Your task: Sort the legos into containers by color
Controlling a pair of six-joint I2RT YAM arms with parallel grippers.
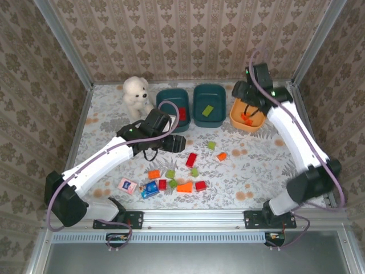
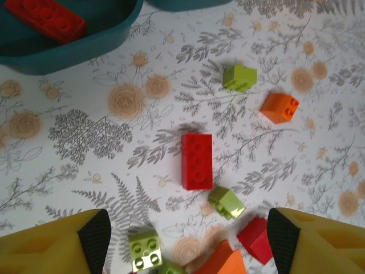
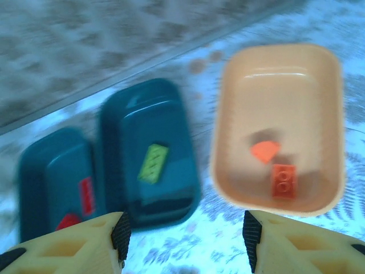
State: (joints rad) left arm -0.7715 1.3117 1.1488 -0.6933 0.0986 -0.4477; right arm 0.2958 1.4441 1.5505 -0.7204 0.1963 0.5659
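Five legos (image 3: 283, 180) are lying in containers (image 3: 279, 80) beyond the right gripper (image 3: 185, 242), fingers spread and empty; about ten are waiting loose ahead of the left gripper (image 2: 185, 240), fingers open wider.

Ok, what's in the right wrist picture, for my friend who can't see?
Three tubs from above, blurry: an orange tub holds two orange legos, the middle teal tub one green lego, the left teal tub two red legos. The open right end effector sits at the bottom edge.
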